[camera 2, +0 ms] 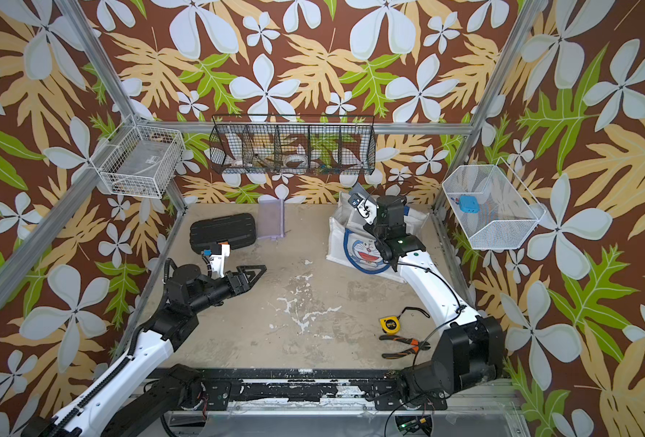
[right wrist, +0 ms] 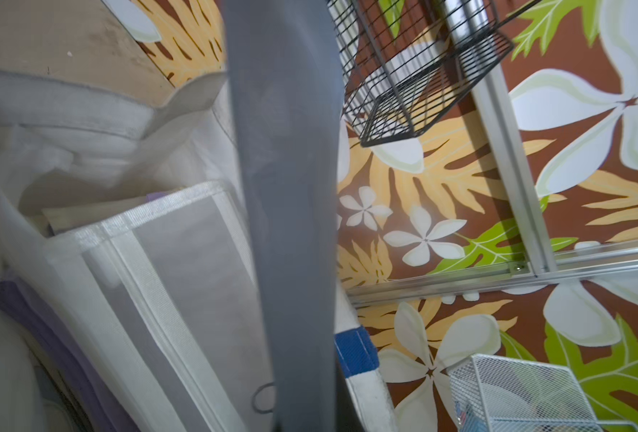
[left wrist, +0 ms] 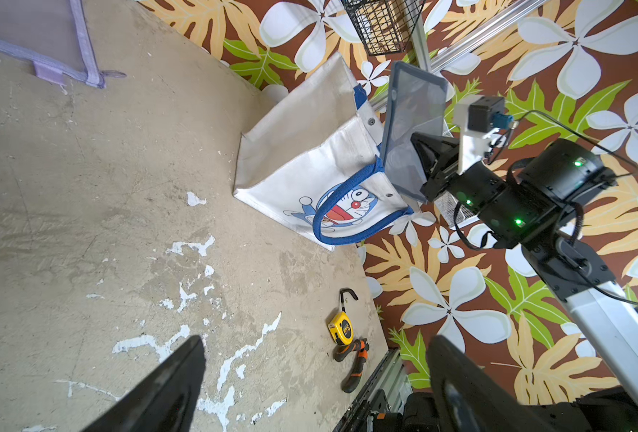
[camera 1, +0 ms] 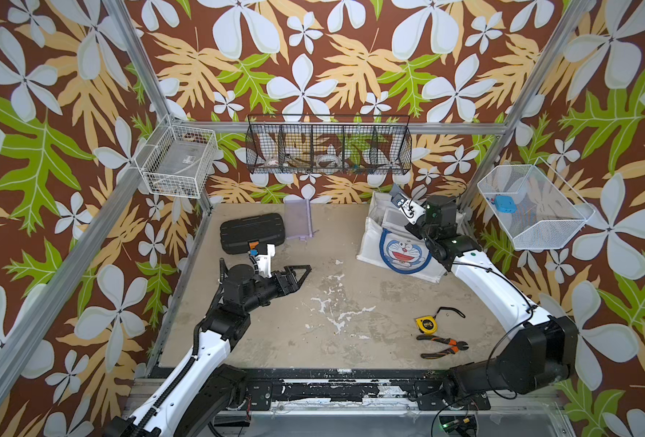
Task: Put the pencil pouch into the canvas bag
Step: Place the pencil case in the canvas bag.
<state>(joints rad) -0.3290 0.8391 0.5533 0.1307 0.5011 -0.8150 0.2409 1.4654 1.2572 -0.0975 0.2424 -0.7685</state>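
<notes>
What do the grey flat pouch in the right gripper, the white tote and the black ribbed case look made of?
The grey flat pencil pouch looks like semi-sheer mesh fabric with a sewn border, matte. The white canvas bag shows coarse woven cloth, creased, with blue webbing handles. The black ribbed case is probably hard moulded plastic, faintly glossy.

A black case (camera 1: 253,231) lies at the far left of the surface (camera 1: 283,333), well apart from a yellow tape measure (camera 1: 426,324) just beside orange-handled pliers (camera 1: 452,344).
</notes>
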